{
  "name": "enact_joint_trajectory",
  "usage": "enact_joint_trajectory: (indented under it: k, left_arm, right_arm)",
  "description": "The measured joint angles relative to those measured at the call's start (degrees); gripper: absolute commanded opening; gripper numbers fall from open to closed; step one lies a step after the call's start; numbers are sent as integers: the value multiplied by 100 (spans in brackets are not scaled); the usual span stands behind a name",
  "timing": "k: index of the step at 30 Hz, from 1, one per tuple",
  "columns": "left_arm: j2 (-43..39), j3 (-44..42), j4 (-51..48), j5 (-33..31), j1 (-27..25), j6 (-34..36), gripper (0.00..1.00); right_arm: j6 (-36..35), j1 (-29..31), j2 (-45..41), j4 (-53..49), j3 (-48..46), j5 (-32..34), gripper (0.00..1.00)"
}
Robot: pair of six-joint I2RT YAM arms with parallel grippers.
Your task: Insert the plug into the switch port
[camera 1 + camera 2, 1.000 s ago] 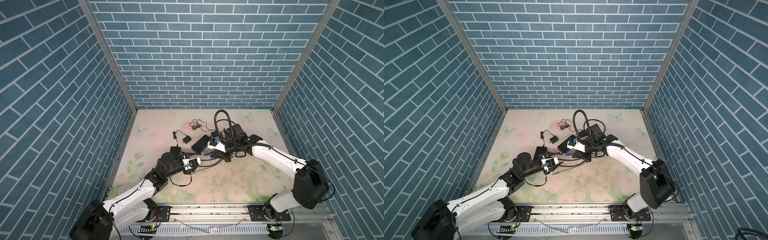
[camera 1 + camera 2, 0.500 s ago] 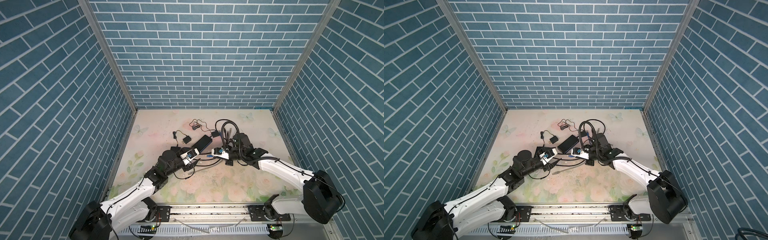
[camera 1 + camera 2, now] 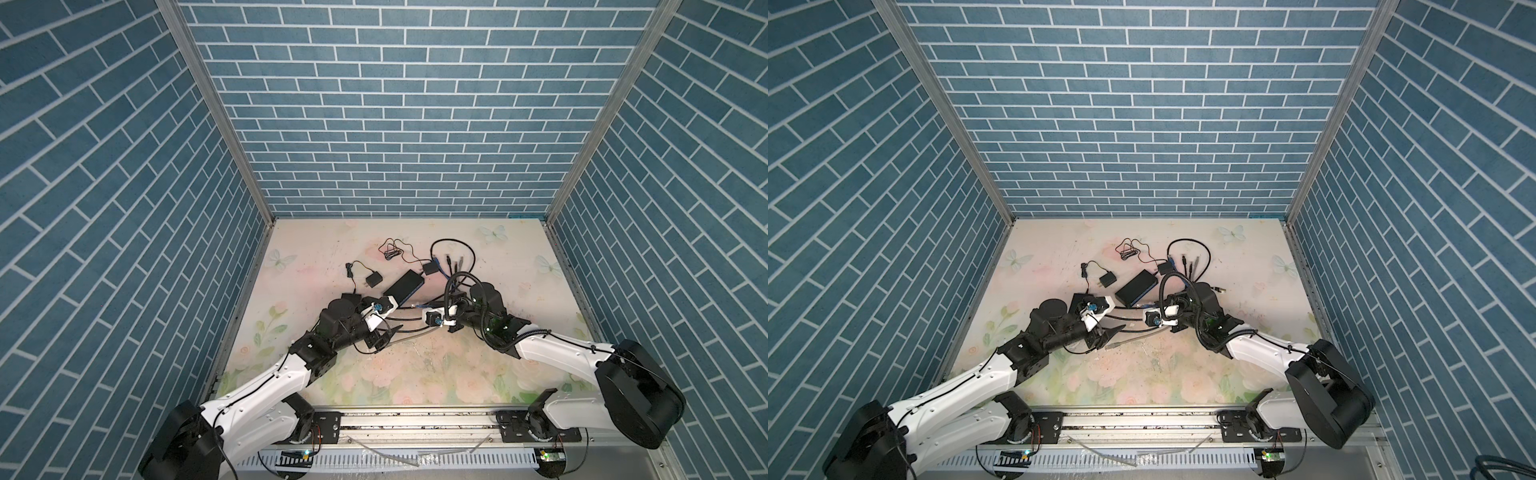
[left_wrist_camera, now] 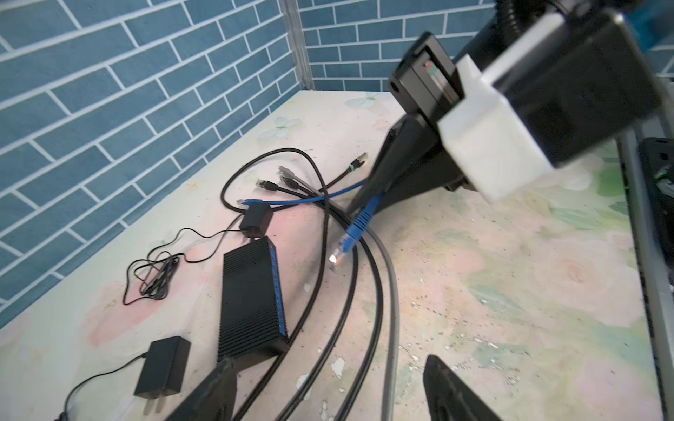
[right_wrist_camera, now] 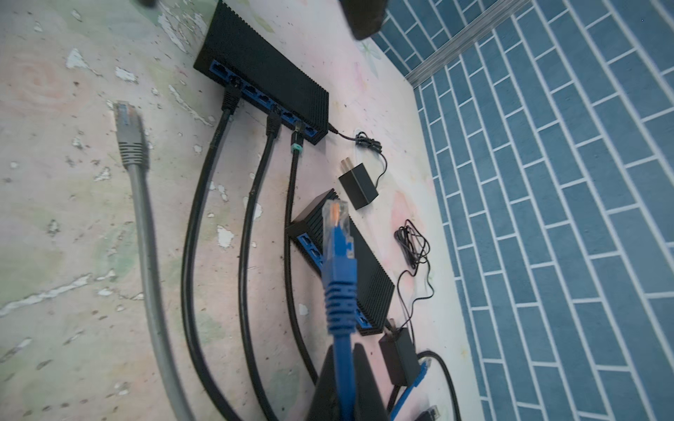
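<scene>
Plug [image 5: 335, 233] of blue cable [image 5: 344, 364] hangs just beside switch [image 5: 372, 273] on its port side, not inserted | right fingers [image 5: 326, 390] clamped on blue cable just behind plug | left fingers [image 4: 215, 390] spread wide, gripping nothing, near one end of switch | grey cable [image 5: 144, 226] lies loose on tabletop [image 5: 73, 255], apart from switch on its port side

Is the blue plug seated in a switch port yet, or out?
Out. The blue plug sticks free from the shut jaws of the right gripper, its clear tip exposed, in no port.
</scene>
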Motion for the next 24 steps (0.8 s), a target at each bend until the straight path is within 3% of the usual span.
enact_joint_trajectory:
  k: [6, 13, 18, 24]
  left_arm:
    - [24, -46, 234, 492, 0, -7, 80]
    - [643, 199, 538, 804, 17, -356, 77]
    - [1355, 922, 540, 1338, 223, -944, 72]
    - [2439, 2081, 413, 2304, 616, -1812, 58]
  right_arm:
    - [-369, 11, 7, 603, -166, -66, 0]
    - [-389, 26, 0, 938, -249, -295, 0]
    - [-389, 42, -46, 1049, -369, -387, 0]
    - [-391, 48, -101, 1191, -457, -422, 0]
